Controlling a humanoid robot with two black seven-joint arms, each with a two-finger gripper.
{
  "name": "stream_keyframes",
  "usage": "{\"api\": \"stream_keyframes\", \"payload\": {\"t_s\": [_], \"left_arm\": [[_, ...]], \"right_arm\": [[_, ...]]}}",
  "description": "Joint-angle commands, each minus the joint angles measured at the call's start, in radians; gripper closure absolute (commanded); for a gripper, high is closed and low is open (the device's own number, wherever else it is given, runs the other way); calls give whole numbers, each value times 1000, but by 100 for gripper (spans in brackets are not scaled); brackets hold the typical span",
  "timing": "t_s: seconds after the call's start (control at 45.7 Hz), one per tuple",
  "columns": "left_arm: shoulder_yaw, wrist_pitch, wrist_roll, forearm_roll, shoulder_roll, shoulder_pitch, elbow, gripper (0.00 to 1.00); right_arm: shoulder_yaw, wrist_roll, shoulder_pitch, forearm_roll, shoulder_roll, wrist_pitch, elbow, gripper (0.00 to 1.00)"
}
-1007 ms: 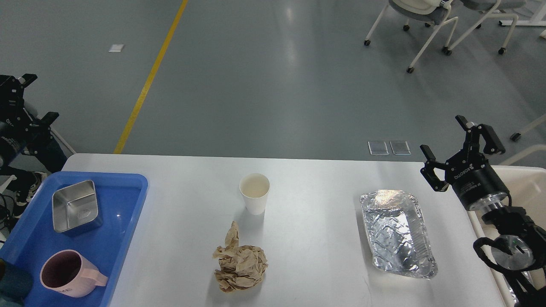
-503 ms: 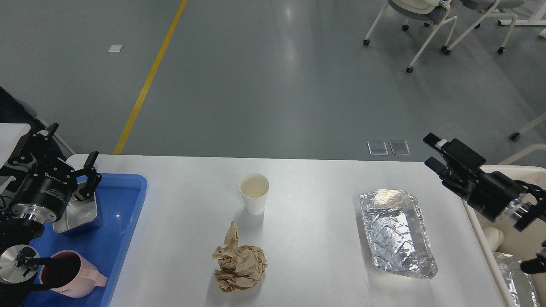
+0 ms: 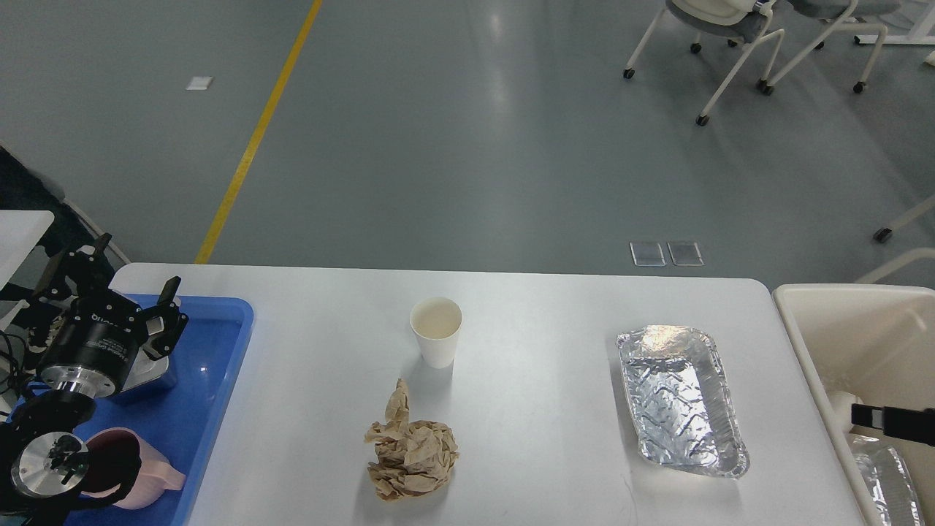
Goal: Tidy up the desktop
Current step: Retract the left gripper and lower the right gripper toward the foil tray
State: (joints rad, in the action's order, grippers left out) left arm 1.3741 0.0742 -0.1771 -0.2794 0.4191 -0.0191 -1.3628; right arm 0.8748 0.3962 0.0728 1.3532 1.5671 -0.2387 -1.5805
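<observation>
A: How far am I with the tidying?

B: From my console, the white table (image 3: 548, 321) fills the lower part of the head view, and three things still lie on it: a white paper cup (image 3: 436, 331) upright in the middle, a crumpled brown paper (image 3: 410, 454) just in front of it, and an empty foil tray (image 3: 681, 399) to the right. So the clearing is not finished. A pink mug (image 3: 128, 467) and a steel square container (image 3: 157, 372) already sit in the blue tray (image 3: 212, 380) at the left, and some foil shows inside the cream bin (image 3: 840, 329) at the right.

A: And the arms?

B: My left end effector (image 3: 117, 288) hangs over the far end of the blue tray, fingers spread and empty. Of the right arm I see only a dark tip (image 3: 891, 424) at the right edge above the bin; I cannot tell if it is released or clenched.

A: What changed from half a second ago?

B: The right arm has dropped out of view almost fully. The left one has moved a little to the right. The three items have not moved.
</observation>
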Motion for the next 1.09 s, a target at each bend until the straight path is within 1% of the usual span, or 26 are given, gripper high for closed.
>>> {"api": "stream_keyframes", "payload": {"t_s": [0.0,0.088,0.175,0.219,0.284,0.306,0.372,0.481,0.547,0.635,0.7,0.788,0.897,0.985,1.072], "left_arm": [[-9,-1,2,-1,-16,-21,21,3],[-44,-2,2,-1,-16,-39,33,3],[-64,-5,1,-1,-16,-45,39,3],[-64,-5,1,-1,-14,-45,48,3],[-64,-5,1,-1,-14,-47,60,3],[-64,-5,1,-1,-13,-47,62,3],[-64,-5,1,-1,-13,-50,62,3],[-66,-5,1,-1,-13,-51,62,3],[-66,-5,1,-1,-13,-51,62,3],[-66,-5,1,-1,-9,-50,62,3],[-67,-5,1,-1,-5,-48,62,3],[-67,-5,2,-1,-5,-47,62,3],[-67,-7,2,-1,-6,-44,62,3],[-67,-8,2,-1,-11,-44,62,3],[-69,-8,2,-1,-13,-41,62,3]], "right_arm": [[-77,-2,-5,-3,94,5,0,0],[-91,-2,-10,-11,137,7,-1,0],[-88,0,-11,-14,142,21,-1,0],[-95,-2,-11,-17,134,65,2,0],[-123,-2,-8,-23,122,168,4,0],[-141,-2,-8,-29,111,202,4,0],[-183,-2,-10,-69,39,251,2,0],[-203,-11,-13,-169,-91,246,0,0],[-198,-20,-13,-264,-142,249,0,0],[-198,-26,-13,-475,-193,251,-1,0],[-194,-36,-18,-639,-200,266,-4,0],[-194,-66,-33,-834,-197,285,-21,0],[-201,-97,-31,-988,-196,326,-62,0],[-204,-99,-28,-1062,-211,335,-78,0],[-209,-100,-22,-1120,-254,345,-81,0]]}}
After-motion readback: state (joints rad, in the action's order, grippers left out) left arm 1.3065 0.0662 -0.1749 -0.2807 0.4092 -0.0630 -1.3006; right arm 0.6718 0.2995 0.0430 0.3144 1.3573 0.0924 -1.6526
